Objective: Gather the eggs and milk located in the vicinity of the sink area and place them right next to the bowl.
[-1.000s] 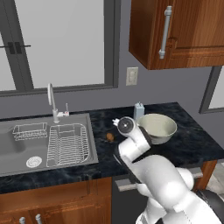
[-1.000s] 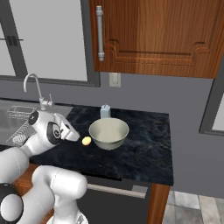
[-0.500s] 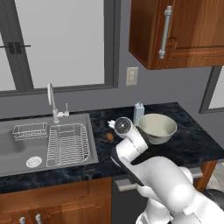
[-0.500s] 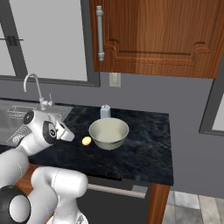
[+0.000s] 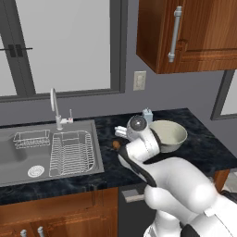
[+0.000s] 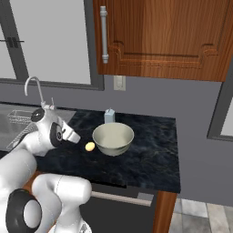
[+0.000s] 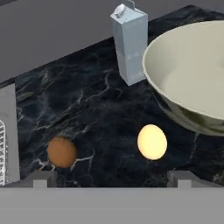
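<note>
Hand view puts your fingers [image 7: 112,177] spread wide at the bottom, holding nothing, low over the dark table [image 7: 87,109]. Just past them lie the brown egg [image 7: 61,151] nearer the sink [image 5: 28,155] side and the pale egg [image 7: 152,141] close beside the bowl [image 7: 192,78], not touching it. Farther back, the milk carton [image 7: 130,43] stands upright just beside the bowl's rim.

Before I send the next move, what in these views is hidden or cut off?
- Brown egg: right base view, behind the arm.
- Milk carton: left base view, lower part behind the arm's head.
- Bowl: hand view, far side cut by the right edge.
- Fingers: hand view, only the tips rise at the bottom edge.
</note>
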